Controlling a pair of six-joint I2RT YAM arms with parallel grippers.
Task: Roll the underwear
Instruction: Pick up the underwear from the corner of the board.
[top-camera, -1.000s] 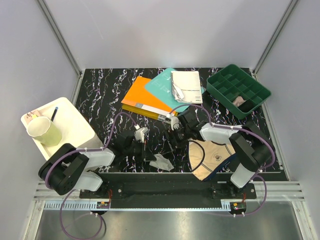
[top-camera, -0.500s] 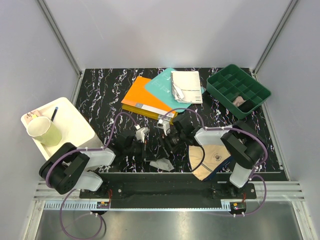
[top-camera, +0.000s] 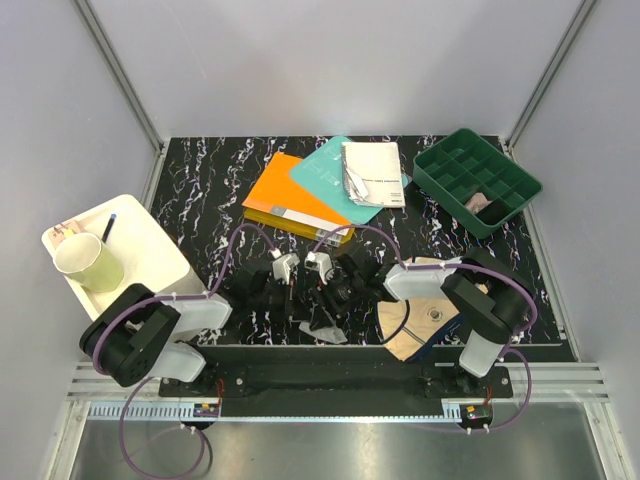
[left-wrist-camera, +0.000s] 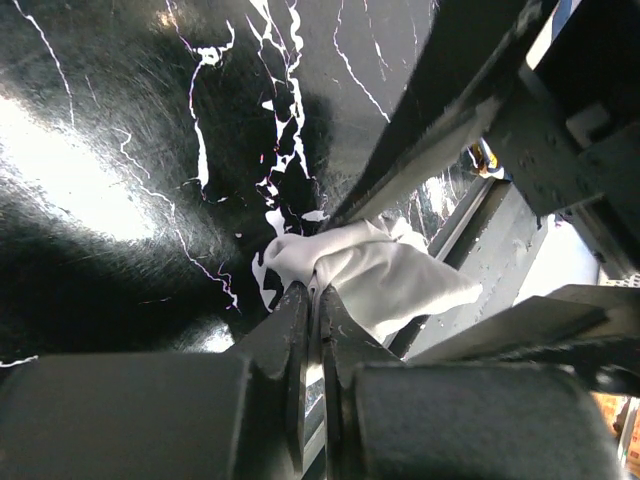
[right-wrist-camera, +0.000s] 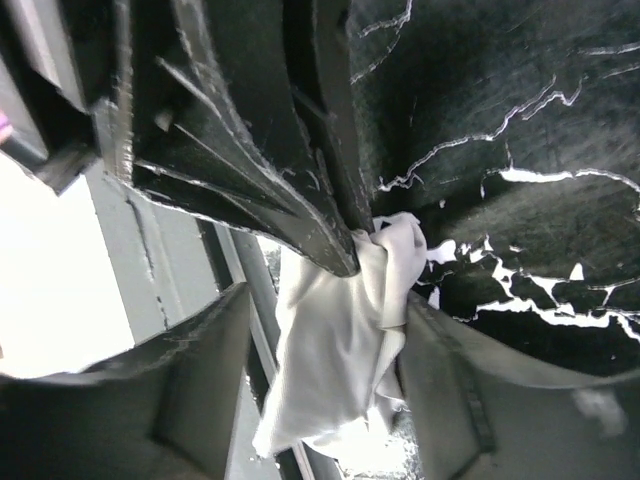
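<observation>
Grey brief (top-camera: 325, 325): bunched in a small heap at the near edge of the table (top-camera: 200, 190), right between the two grippers.
Left gripper (left-wrist-camera: 316, 300): jaws pressed together, a fold of the grey brief nipped at the tips.
Right gripper (right-wrist-camera: 325, 370): jaws wide, straddling the heap. One finger brushes the cloth, but I see nothing gripped.
Beige brief (top-camera: 418, 318): lying flat to the right, partly under the right arm, not held.
Handling: light and limp, I'd say. It will slump and unroll wherever it isn't pinned, so take a thick fold or the waistband, not a single layer.
Edges: the heap sits hard by the front edge, and cloth could slip over there.
Room: open tabletop behind the grippers, short of the books (top-camera: 300, 195). The white tray (top-camera: 150, 250) and green bin (top-camera: 478, 180) are well apart.
</observation>
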